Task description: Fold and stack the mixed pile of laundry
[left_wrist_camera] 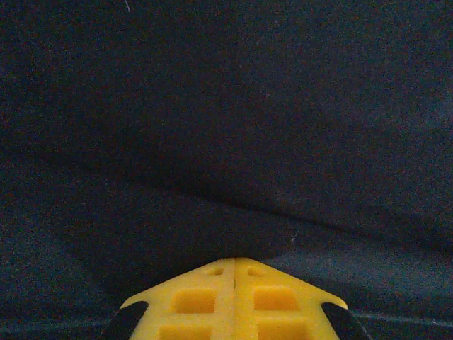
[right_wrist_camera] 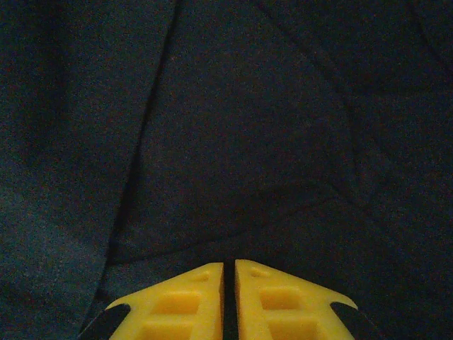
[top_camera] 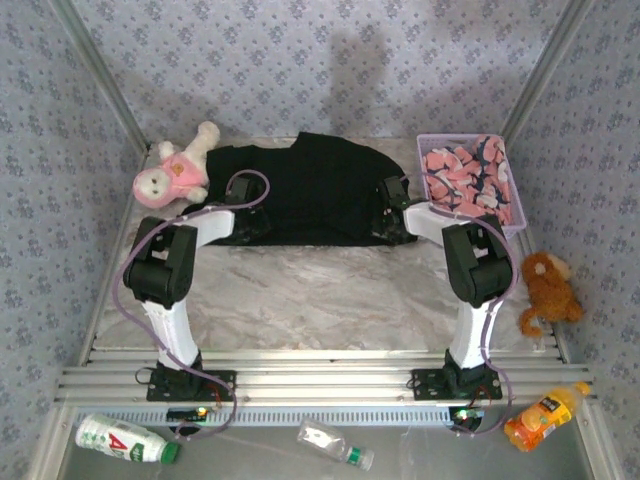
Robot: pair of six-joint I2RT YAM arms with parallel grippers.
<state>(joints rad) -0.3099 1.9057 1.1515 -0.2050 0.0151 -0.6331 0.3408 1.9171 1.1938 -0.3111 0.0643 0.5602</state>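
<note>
Top cam: black T-shirt lies spread flat across the far half of the marble surface, with its near hem facing the arms. Both arms reach to that hem, left gripper near the left corner and right gripper near the right. From up there it's black on black, so I can't read the jaws.

The wrist cams settle it. Left wrist: left gripper is clenched, yellow fingers flush together, tips buried in the shirt. A crease in the cloth runs diagonally beyond the tips, and it looks pinched. Right wrist: right gripper is closed down to a thin dark slit, tips also on the shirt. Folds meet beyond them, and it doesn't read as grasping the cloth yet.

The wrist cams have nothing but dark fabric beyond the fingers. The rest is from the top cam:
- Pink garment with dark and white print is bunched inside the lavender basket, far right, just beside the shirt's right end.
- Pink-and-white plush toy is far left, touching the shirt's left edge.
- Brown plush toy is at the right edge, apart from the laundry.
- In front of the bases: green-and-white bottle with a red mark, clear bottle, orange drink bottle.

The labels are too small to read, and there's no legible writing anywhere.
</note>
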